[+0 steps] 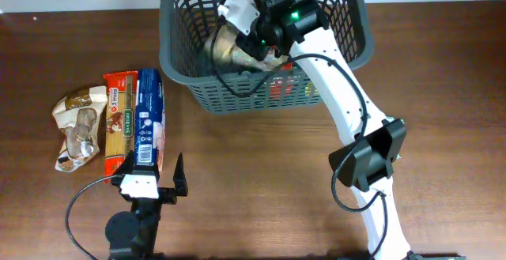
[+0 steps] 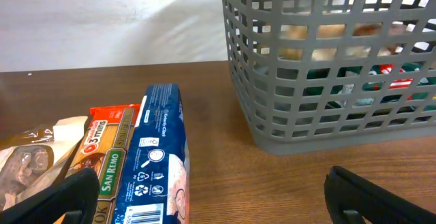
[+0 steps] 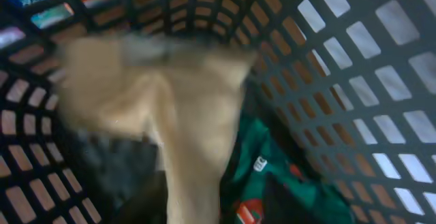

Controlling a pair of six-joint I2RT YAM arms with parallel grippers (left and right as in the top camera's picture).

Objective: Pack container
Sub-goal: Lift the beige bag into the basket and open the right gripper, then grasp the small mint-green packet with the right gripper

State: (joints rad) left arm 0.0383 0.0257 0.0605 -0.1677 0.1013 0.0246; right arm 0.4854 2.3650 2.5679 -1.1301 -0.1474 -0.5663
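The dark grey lattice basket [image 1: 261, 94] stands at the back centre; it also shows in the left wrist view [image 2: 306, 81] and fills the right wrist view [image 3: 340, 47]. My right gripper [image 1: 251, 48] is down inside the basket, opening around a tan packet [image 1: 224, 47] that hangs between its fingers [image 3: 194, 197]. The tan packet [image 3: 184, 115] is blurred. My left gripper [image 1: 154, 173] is open and empty near the table's front edge, its fingers [image 2: 218, 197] spread beside the near end of a blue packet [image 2: 157, 163].
A blue packet [image 1: 150, 118], a red pasta packet [image 1: 120, 122] and a crumpled brown bag [image 1: 77, 126] lie side by side at the left. A green and red packet [image 3: 272, 176] lies in the basket bottom.
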